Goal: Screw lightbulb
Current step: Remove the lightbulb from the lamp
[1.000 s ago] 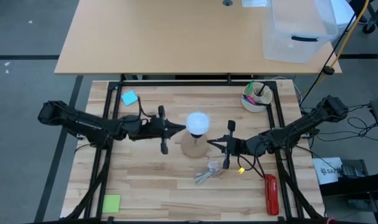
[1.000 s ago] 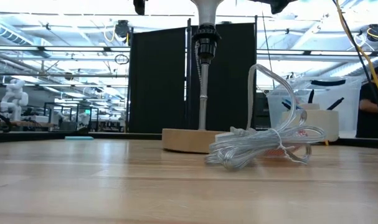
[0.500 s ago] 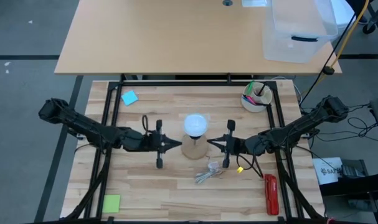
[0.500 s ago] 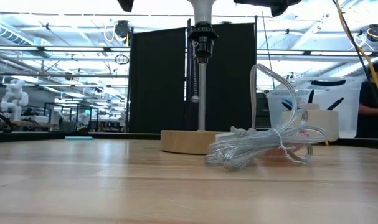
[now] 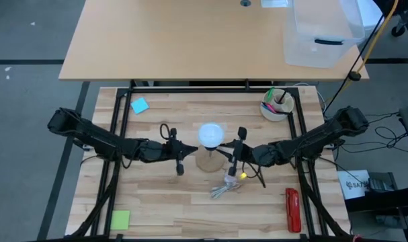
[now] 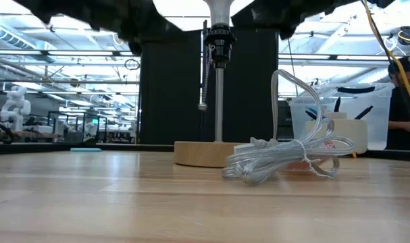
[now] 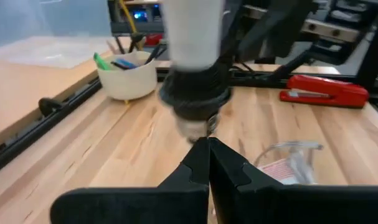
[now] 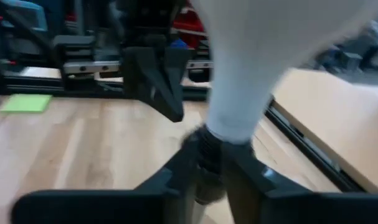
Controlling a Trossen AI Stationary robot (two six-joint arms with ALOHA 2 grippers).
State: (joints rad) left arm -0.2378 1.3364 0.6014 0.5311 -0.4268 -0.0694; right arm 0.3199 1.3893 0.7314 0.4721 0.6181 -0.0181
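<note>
The white lightbulb [image 5: 211, 134] sits upright in the black socket [image 6: 219, 40] of a small lamp. The lamp's thin stem [image 6: 219, 101] rises from a round wooden base [image 6: 201, 152] at the table's middle. My left gripper [image 5: 192, 152] is shut; it lies nearly level on the lamp's left, with its tips just before the socket's lower end [image 7: 197, 127]. My right gripper [image 5: 223, 153] comes nearly level from the lamp's right. It is open, with a finger [image 8: 174, 171] on either side of the socket [image 8: 204, 155], below the bulb's neck [image 8: 238, 106]. My left gripper has its shut tips right at the socket's lower end; I cannot tell whether they touch it. My right gripper has the socket between its fingers; I cannot tell whether the fingers touch it.
A bundle of clear cord [image 5: 224, 187] lies just near of the base, and a pull chain [image 6: 203, 81] hangs from the socket. At the right are a white cup of pens [image 5: 277, 104] and a red stapler [image 5: 292, 208]. At the left lie blue [image 5: 140, 105] and green [image 5: 120, 219] notes.
My left gripper has drawn back from the bulb and sunk to socket height on the lamp's left. My right gripper has come down and moved toward the table's left, closing in on the socket. The pull chain has swung out from the stem.
</note>
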